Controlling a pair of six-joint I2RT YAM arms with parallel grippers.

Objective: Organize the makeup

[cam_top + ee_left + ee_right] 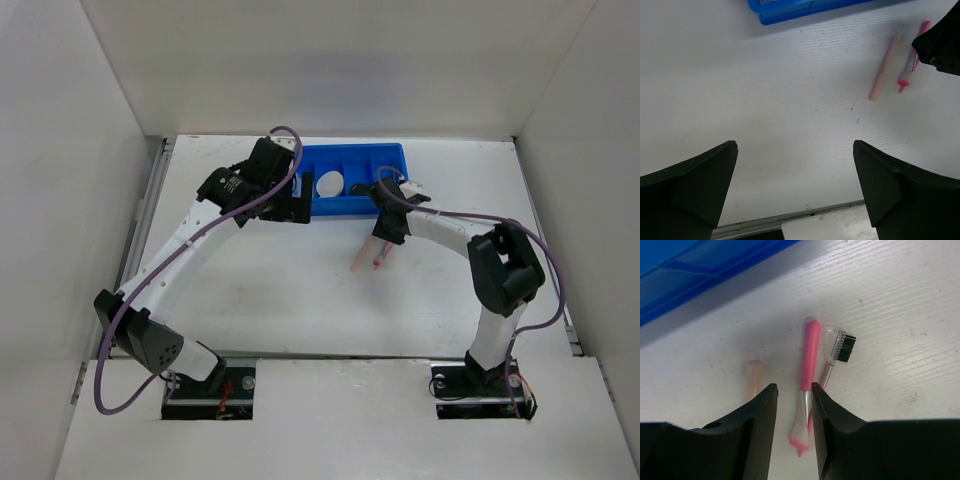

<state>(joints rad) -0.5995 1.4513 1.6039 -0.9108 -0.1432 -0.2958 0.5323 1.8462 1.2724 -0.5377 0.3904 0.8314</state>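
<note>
A pink-handled brush (810, 355) lies on the white table, its silver ferrule and pink-tipped bristles between my right gripper's (794, 390) fingertips. The jaws stand a little apart: the right finger is close to the brush, and a gap shows on the left. A clear comb-brush with black bristles (840, 345) lies against the pink brush, and a peach pencil (753, 377) lies to the left of the fingers. From above, the right gripper (388, 235) hangs over these sticks, just in front of the blue tray (390, 155). My left gripper (795, 150) is wide open and empty over bare table.
The tray holds a round white puff (329, 184) and a dark round compact (360, 188). The left gripper (290, 205) sits at the tray's front left corner. White walls enclose the table on three sides.
</note>
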